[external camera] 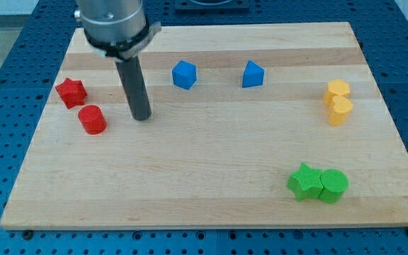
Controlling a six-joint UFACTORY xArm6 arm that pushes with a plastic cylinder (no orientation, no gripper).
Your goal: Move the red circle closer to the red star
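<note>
We judge the push near done: red circle (92,119) sits just below-right of red star (71,92), our tip (142,115), gripless and holding nothing, just right of it, needing only an up-left nudge.

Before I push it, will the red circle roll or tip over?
Probably neither: the red circle stands on a flat end, squat, so it should slide on the smooth board. It looks light; an off-centre nudge from my tip may spin it.
</note>
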